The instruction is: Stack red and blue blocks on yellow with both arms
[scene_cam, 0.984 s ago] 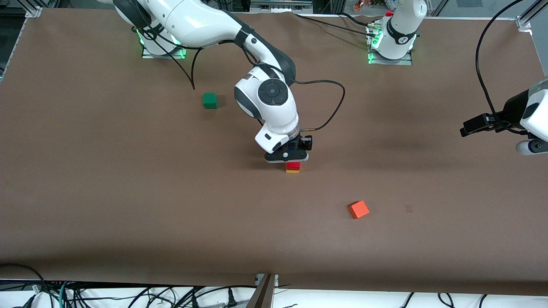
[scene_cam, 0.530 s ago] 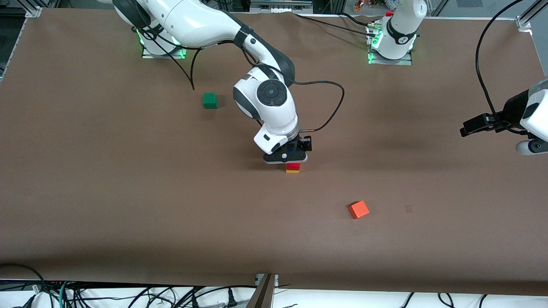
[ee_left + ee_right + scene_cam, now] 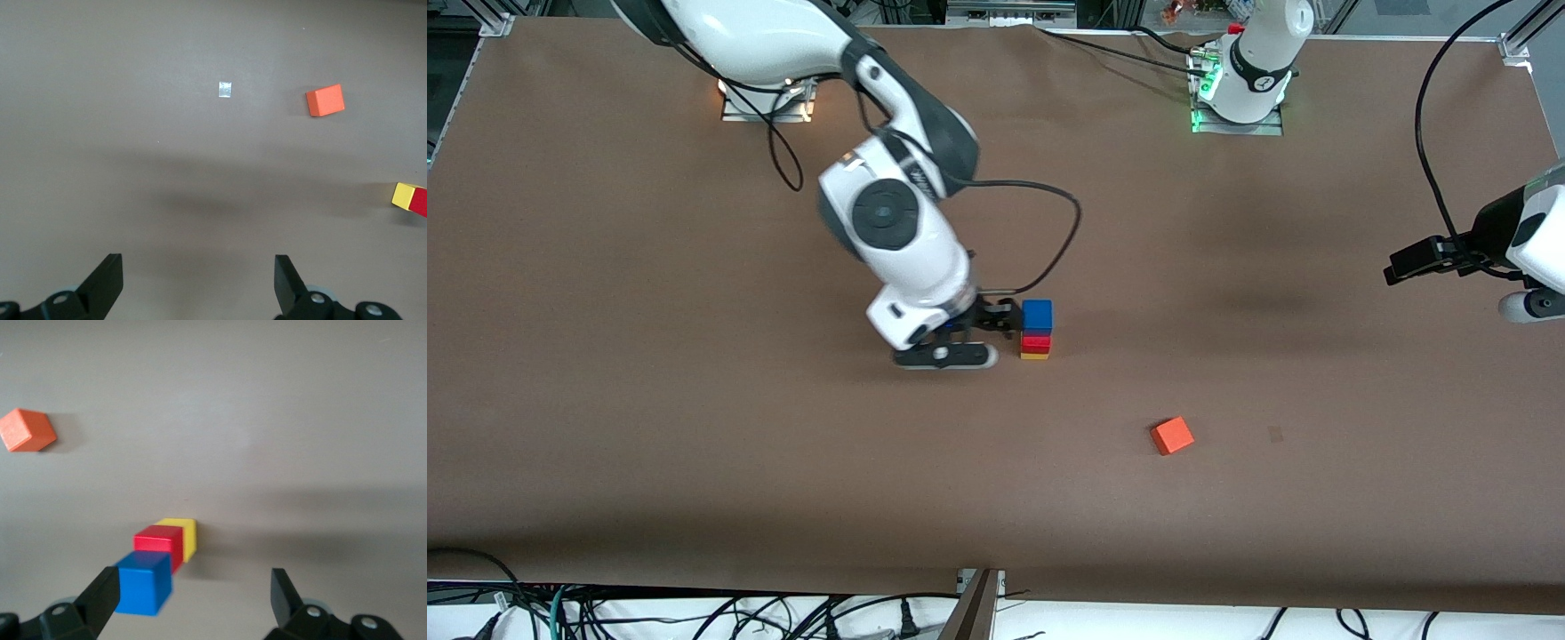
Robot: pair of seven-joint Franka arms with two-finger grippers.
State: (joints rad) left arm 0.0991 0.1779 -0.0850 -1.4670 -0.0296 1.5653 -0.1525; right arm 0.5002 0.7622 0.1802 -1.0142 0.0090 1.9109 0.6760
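I've got a three-cube stack standing near the middle of the table (image 3: pixel 694 498): the blue block (image 3: pixel 1037 316) on top, the red block (image 3: pixel 1036 341) under it, the yellow cube (image 3: pixel 1035 355) at the bottom, resting on the brown surface. The edges line up well from the front camera.

My right gripper (image 3: pixel 947 348) is just beside the stack, on the side toward the right arm's end of the table, and it holds nothing. In the right wrist view its black fingers (image 3: pixel 101 597) stand spread wide apart, with the blue cube off to one side of the gap, close to one fingertip; I can't tell whether they touch. Red and yellow show just past the blue in that view.

My left gripper (image 3: pixel 199 280) waits up in the air over the table's edge at the left arm's end, well apart from the stack. Its wrist view shows both fingers (image 3: pixel 107 280) spread wide, nothing between them, bare table below, and a small pale square mark (image 3: pixel 225 89) on the surface.

The orange-red cube (image 3: pixel 1172 436) lies alone on the table, nearer the front camera than the stack and toward the left arm's end, turned at an angle to the table's edges. The left wrist view catches it too, plus a sliver of the yellow and red cubes at the frame's edge.
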